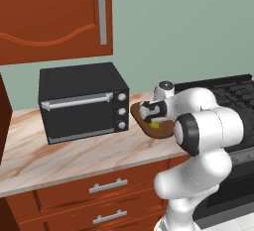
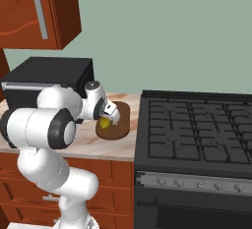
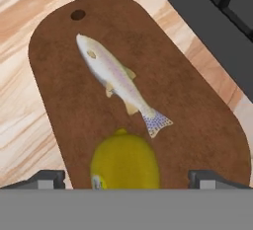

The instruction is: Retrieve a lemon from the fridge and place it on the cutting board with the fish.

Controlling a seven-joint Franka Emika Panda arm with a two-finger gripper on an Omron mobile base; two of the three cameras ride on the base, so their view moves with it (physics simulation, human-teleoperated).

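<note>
The yellow lemon (image 3: 125, 162) lies on the brown cutting board (image 3: 197, 110), just past the tail of the pale fish (image 3: 116, 81). My gripper (image 3: 127, 178) hovers right above the lemon, open, with its two fingertips (image 3: 47, 178) standing wide on either side and clear of the fruit. From the base views the gripper (image 1: 153, 118) hangs low over the board (image 1: 161, 132), and the lemon (image 2: 105, 123) shows as a yellow spot under the hand on the cutting board (image 2: 118, 125). The fridge is out of view.
A black toaster oven (image 1: 82, 101) stands left of the board on the marbled counter (image 1: 74, 158). The black stove (image 2: 197, 134) sits close to the board's right side. Red-brown cabinets (image 1: 54, 17) hang above, drawers (image 1: 104, 188) below.
</note>
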